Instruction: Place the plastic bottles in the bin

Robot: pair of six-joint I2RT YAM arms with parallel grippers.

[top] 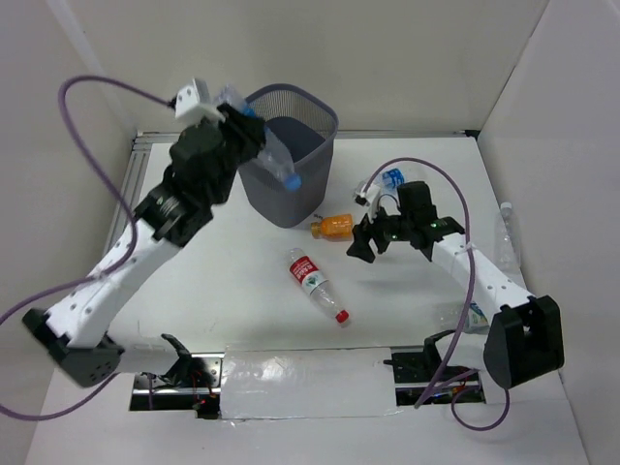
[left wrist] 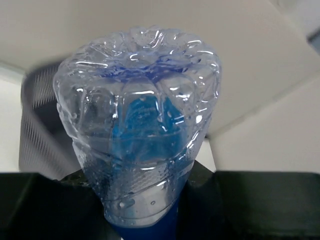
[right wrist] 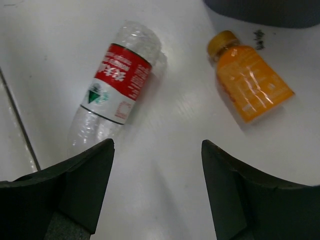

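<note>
left gripper clamped on blue-label bottle, above the bin's left rim | right gripper wide open, empty, hovering near the bin's near side | red-label bottle and orange bottle lie there | probably empty: light, thin-walled, slick; grip mid-body

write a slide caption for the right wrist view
Open right gripper above the red-label bottle and orange bottle lying on the white table.

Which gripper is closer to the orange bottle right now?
Right. The right gripper hovers open just beside the orange bottle, not touching; the left gripper is at the rim of the bin, shut on a clear bottle.
</note>
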